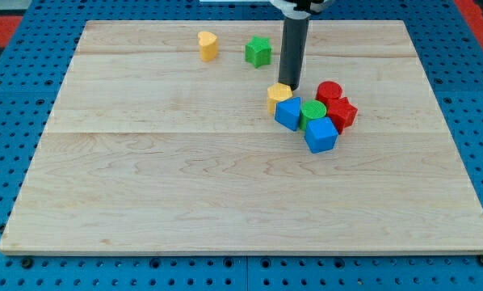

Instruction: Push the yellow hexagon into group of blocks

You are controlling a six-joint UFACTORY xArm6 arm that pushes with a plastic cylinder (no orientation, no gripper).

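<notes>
Just above the yellow hexagon (279, 96), my tip (291, 86) stood on the wooden board (185, 186), its end touching or nearly touching the hexagon's upper right edge. The rod rose straight up from there to the view's top, where its mount was cut off by the frame. It carried no pincer at all, only the bare tip, and it had hold of nothing.

The hexagon sat in the board's upper right part, at the left end of a tight cluster. Its lower right side pressed against a blue block (288, 113), roughly triangular. To the right of that lay a green cylinder (312, 111), and below the cylinder a second blue block, a cube (321, 134), turned slightly. A red cylinder (329, 92) stood at the cluster's top right, with another red block (342, 112) just below it, its shape hard to make out. All these blocks appeared to touch their neighbours.

Well apart, toward the view's top left, a yellow heart-like block (207, 45) stood alone, and to its right a green block (258, 51) of irregular outline, near the rod but clear of it. A blue pegboard (7, 121) surrounded the board.
</notes>
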